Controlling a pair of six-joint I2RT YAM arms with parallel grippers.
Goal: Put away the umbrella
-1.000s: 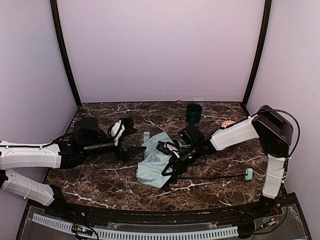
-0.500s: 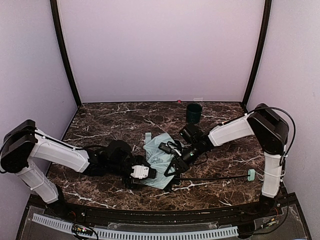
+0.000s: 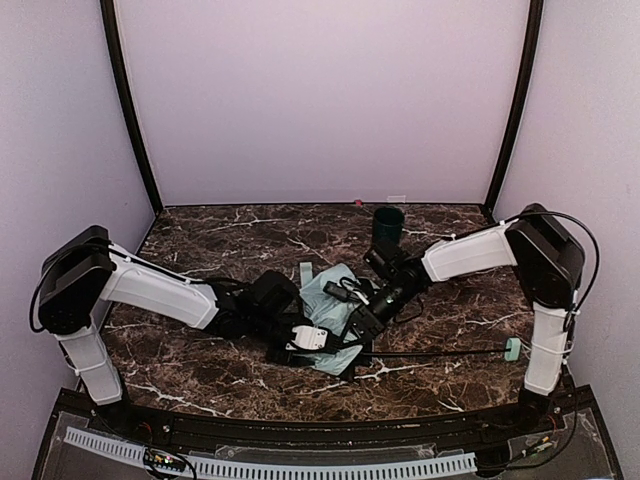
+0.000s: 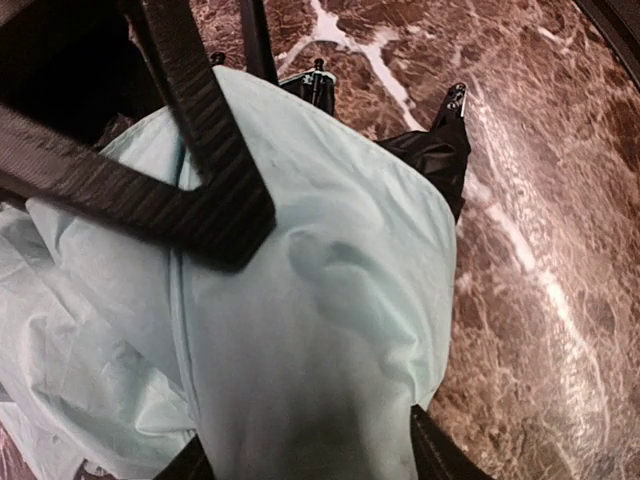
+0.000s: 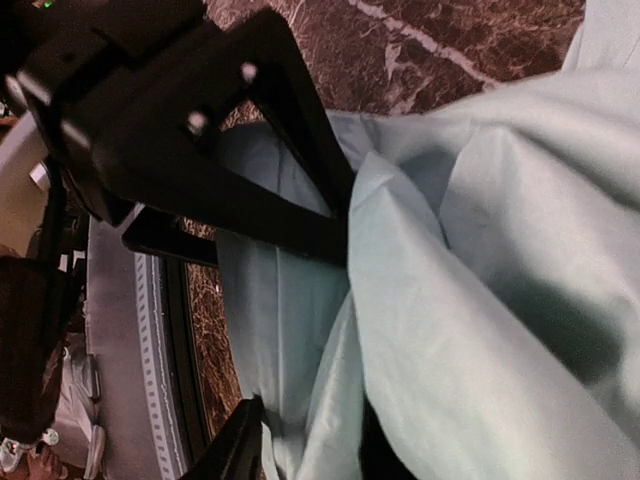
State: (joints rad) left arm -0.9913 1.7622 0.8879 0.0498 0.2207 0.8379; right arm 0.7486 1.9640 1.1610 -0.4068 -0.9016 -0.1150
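Marble table: mint umbrella bunched between part-open left fingers, right fingers; grip unclear.

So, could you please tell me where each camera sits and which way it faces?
Top external: above and behind, looking down on the table; left arm, right arm show.
Left wrist: on the left arm, facing the umbrella; own fingers show.
Right wrist: right arm, same umbrella; own fingers show.
Shared: all see the umbrella.

Much of the umbrella canopy hidden beneath left pincer and right pincer.
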